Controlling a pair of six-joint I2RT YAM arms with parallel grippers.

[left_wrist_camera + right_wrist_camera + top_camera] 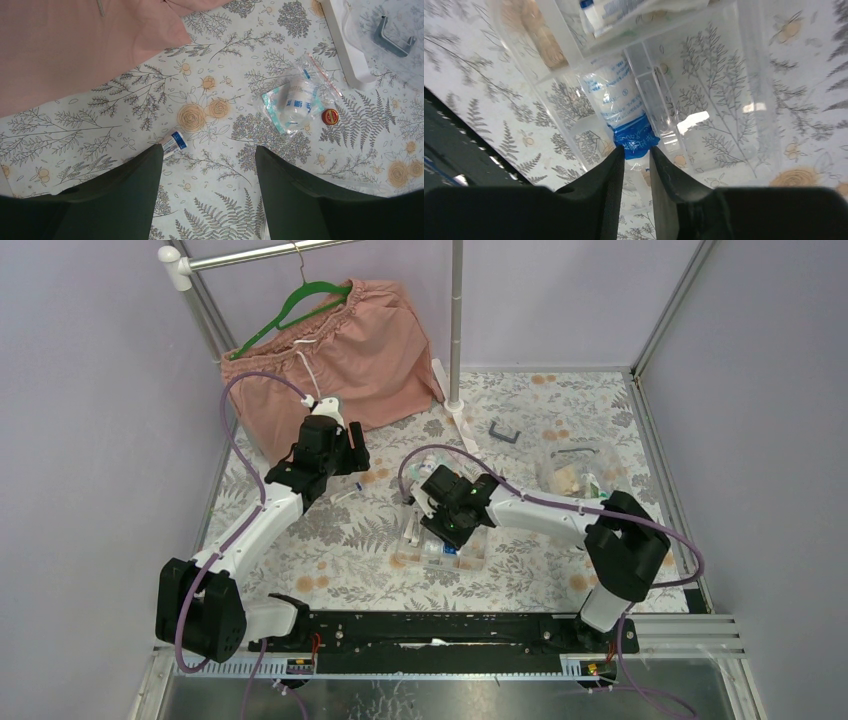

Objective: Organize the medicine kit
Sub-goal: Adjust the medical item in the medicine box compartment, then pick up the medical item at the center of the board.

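Floral tablecloth (pixel 330 560) under purple walls (pixel 90 390), pink shorts (pixel 350 350) hung at rear left. In front of them, left gripper (pixel 209 155) with fingers (pixel 135 190) wide apart, empty, above a small tube (pixel 174 141); further right, clear bag (pixel 272 102) with white bottle (pixel 297 100) inside. Mid-table, divided clear box (pixel 465 555): right gripper (pixel 636 150) opening just above the blue end of a sachet (pixel 616 97) lying in one compartment, long axis running straight away from the fingers.

Parted pincer (pixel 209 152) near tube (pixel 174 141); bottle (pixel 296 102) beyond.
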